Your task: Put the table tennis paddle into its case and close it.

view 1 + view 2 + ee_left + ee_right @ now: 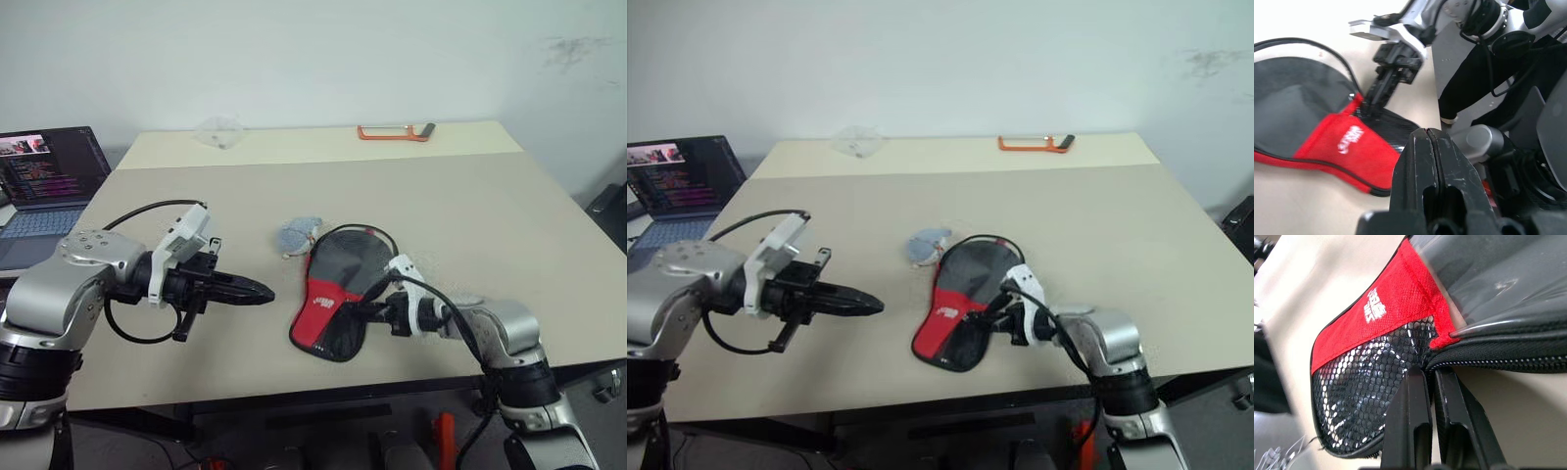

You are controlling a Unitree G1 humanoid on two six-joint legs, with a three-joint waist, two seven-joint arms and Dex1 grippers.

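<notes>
While its two black fingers are pressing nearly together, the right gripper (364, 311) is touching the zipper edge of the paddle-shaped black fabric case (335, 294), beside its red band with white logo and its mesh panel; whether it is pinching anything cannot be told. That case is lying flat near the front edge of the beige table (470, 206). Off to its left, the left gripper (263, 292) is hovering with fingers shut, empty, pointing toward the case.
</notes>
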